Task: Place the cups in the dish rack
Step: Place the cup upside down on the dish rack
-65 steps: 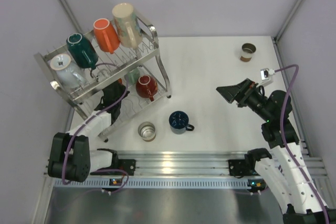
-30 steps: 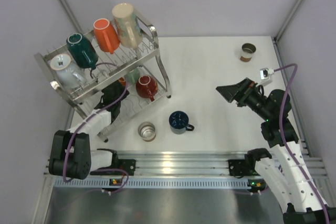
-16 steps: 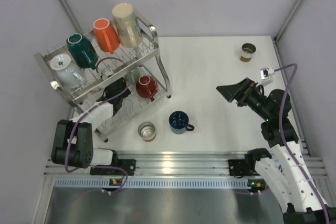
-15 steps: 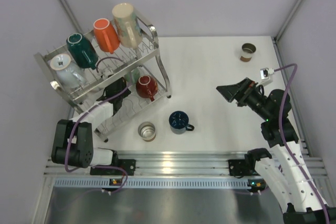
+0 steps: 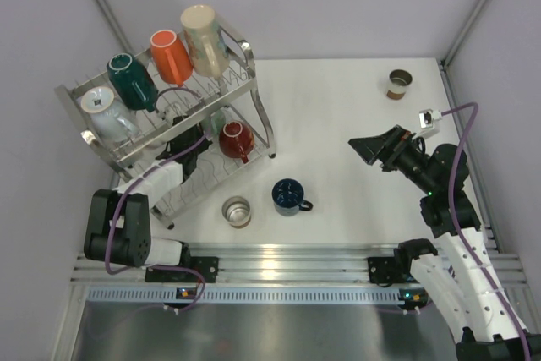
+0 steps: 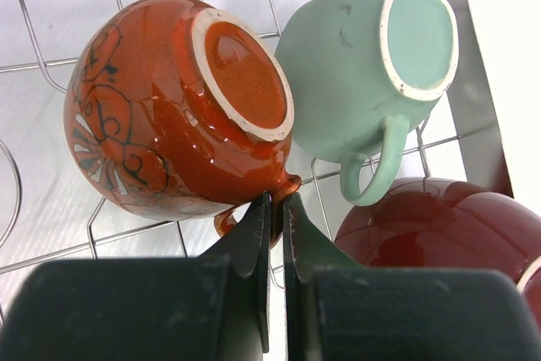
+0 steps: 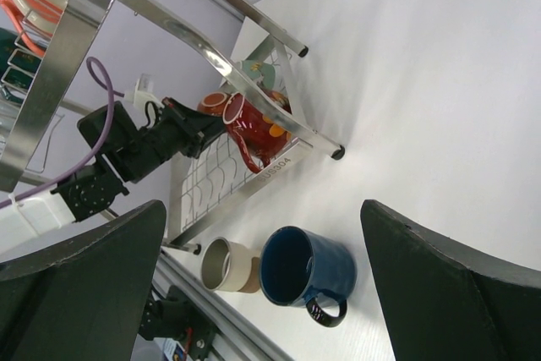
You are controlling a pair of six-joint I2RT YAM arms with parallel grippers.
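The dish rack (image 5: pixel 249 82) stands at the left. Its upper tier holds a pale blue cup (image 5: pixel 103 112), a dark teal cup (image 5: pixel 131 80), an orange cup (image 5: pixel 172 57) and a tall beige cup (image 5: pixel 203 40). On the lower tier lie an orange-red patterned cup (image 6: pixel 169 116), a mint cup (image 6: pixel 363 65) and a red mug (image 6: pixel 439 226). My left gripper (image 6: pixel 276 209) reaches into the lower tier, shut on the patterned cup's handle. My right gripper (image 7: pixel 262 209) is open and empty, high above the table, behind and to the right of the navy mug (image 7: pixel 308 276).
A beige and steel cup (image 5: pixel 237 211) lies beside the navy mug (image 5: pixel 289 196) near the front rail. A small brown cup (image 5: pixel 399 84) stands at the far right corner. A white plug (image 5: pixel 429 117) lies near my right arm.
My left gripper has barely moved in the rack's lower tier. The right arm and the cups on the table have not moved.
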